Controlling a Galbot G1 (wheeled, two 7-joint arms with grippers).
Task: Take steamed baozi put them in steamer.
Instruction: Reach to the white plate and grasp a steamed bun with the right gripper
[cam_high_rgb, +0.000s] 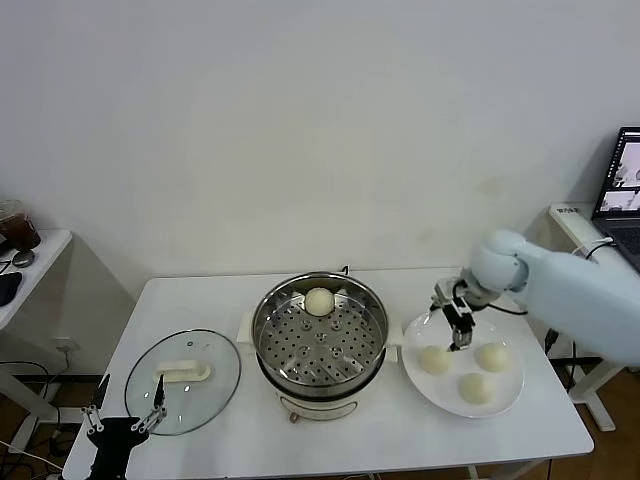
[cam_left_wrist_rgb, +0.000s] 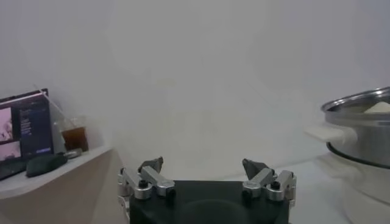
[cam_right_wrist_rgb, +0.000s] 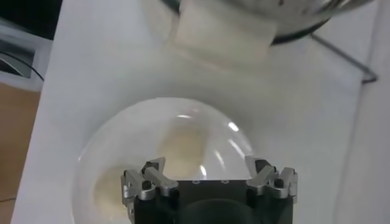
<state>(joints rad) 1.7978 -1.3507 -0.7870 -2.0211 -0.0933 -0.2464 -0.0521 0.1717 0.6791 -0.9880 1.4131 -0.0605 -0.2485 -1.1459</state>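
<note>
A: left gripper (cam_high_rgb: 125, 425) parked, jaws wide, beside glass lid (cam_high_rgb: 183, 381). one baozi (cam_high_rgb: 319, 301) in steamer (cam_high_rgb: 320, 340) at 12 o'clock
B: right gripper (cam_high_rgb: 459, 325) spread, empty, above plate (cam_high_rgb: 505, 395) bun (cam_high_rgb: 434, 359). drop straight, centre it, squeeze gently

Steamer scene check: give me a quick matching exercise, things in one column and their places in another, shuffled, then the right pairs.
Things:
1. glass lid
2. single bun
3. three buns
4. right gripper

Places:
A. on the white plate to the right of the steamer
B. flat on the table, to the left of the steamer
C. open, above the plate's near-steamer side
D. on the perforated tray, at the far side of the pot

Pairs: 1-B, 2-D, 3-A, 4-C
</note>
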